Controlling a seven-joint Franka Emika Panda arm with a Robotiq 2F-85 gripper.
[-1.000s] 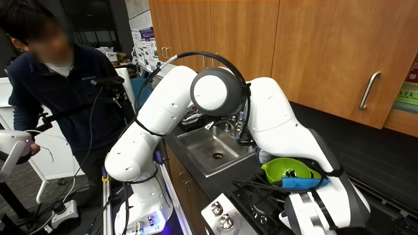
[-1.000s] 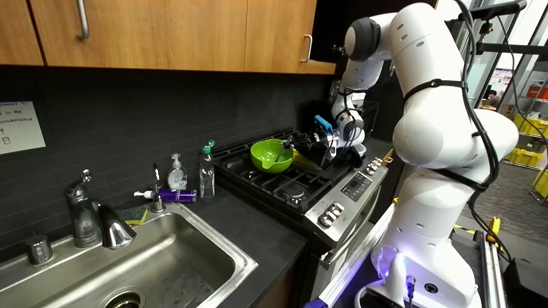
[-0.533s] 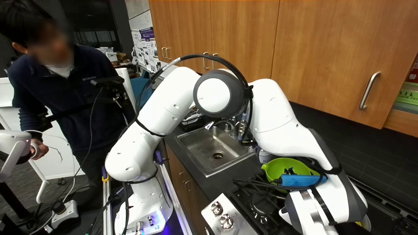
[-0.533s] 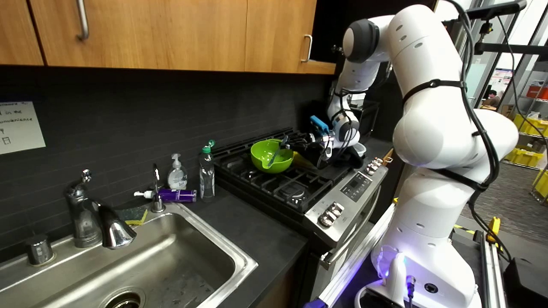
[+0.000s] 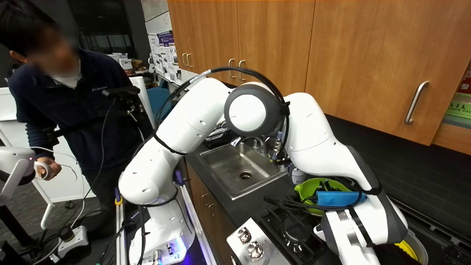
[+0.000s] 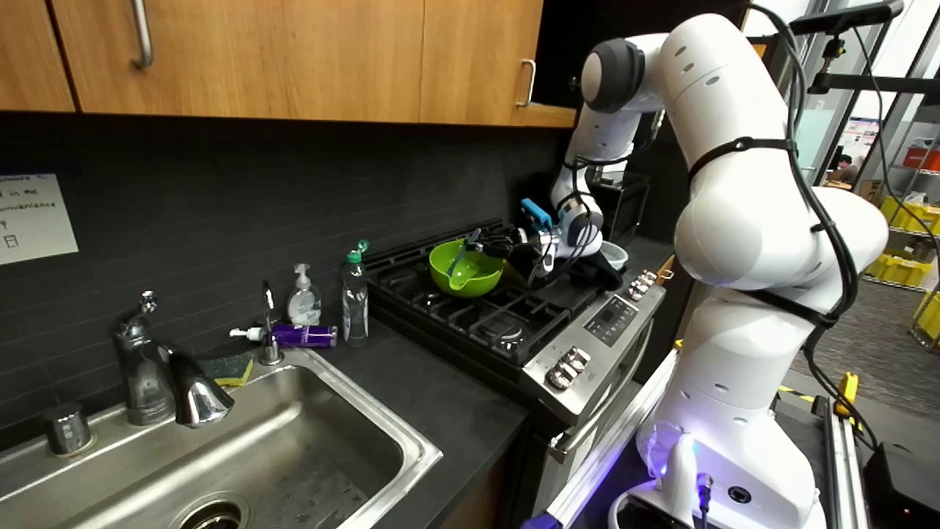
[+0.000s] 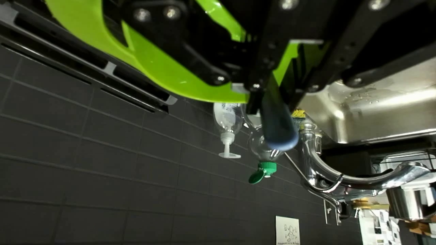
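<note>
My gripper [image 7: 275, 102] is shut on a dark blue-grey utensil [image 7: 278, 131], whose rounded end sticks out past the fingertips in the wrist view. In an exterior view the same utensil [image 6: 457, 260] slants down into a green bowl [image 6: 466, 283] with a pouring spout. That bowl rests on the stove grates [image 6: 507, 323]. The gripper sits at the bowl's rim and partly over it; its black fingers cover much of the bowl [image 7: 204, 88] in the wrist view. What the utensil's lower end touches cannot be made out.
Beyond the bowl stand a soap pump [image 6: 304, 297] and a green-capped bottle [image 6: 355, 294], near the sink [image 6: 411, 448] and faucet [image 6: 158, 367]. A pale container [image 5: 417, 246] with something yellow is beside the wrist. Wooden cabinets [image 6: 294, 59] hang above. A person stands behind the arm base.
The arm has moved toward the green bowl, carrying the utensil further over it. The pale container with the yellow thing has come out from behind the wrist. The bowl stays put.
</note>
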